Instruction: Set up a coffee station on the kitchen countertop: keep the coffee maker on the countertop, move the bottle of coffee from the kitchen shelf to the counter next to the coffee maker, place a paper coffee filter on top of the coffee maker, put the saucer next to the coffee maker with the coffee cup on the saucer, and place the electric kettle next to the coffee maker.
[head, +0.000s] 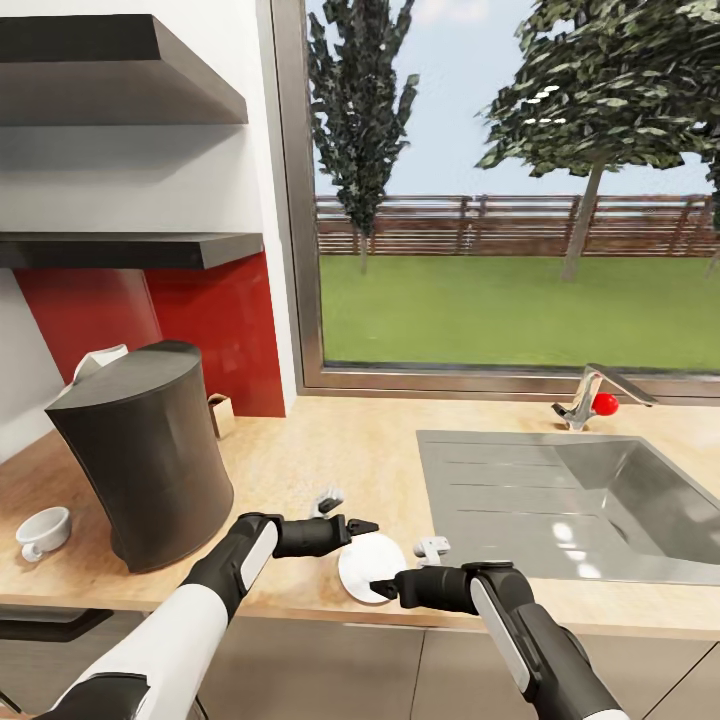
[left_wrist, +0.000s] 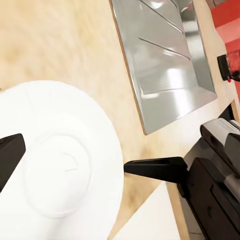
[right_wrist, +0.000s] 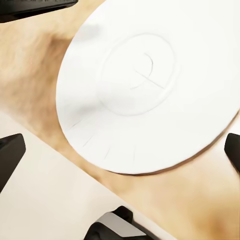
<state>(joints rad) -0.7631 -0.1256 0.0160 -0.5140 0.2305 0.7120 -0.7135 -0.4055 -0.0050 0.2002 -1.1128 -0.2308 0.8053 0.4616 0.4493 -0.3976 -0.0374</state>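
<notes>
One coffee maker, the largest of the task's things, is seen standing on the countertop at the left, so that requirement can be judged as met. A pale object is partly seen behind its top; what it is cannot be told.

One saucer lies flat on the countertop near the front edge, between the coffee maker and the sink, and somewhat apart from the coffee maker. It is flanked by both claws. The left gripper is held just beside the saucer's far rim, its fingers spread in the left wrist view with the saucer's edge between them. The right gripper is held at the near rim, its fingers spread wide either side of the saucer in the right wrist view, not yet closed on it.

One coffee cup stands on the countertop left of the coffee maker, not on the saucer.

It is judged that little is finished: the saucer is to be brought closer, the cup set on it, and the bottle, filter and kettle remain to be placed.
</notes>
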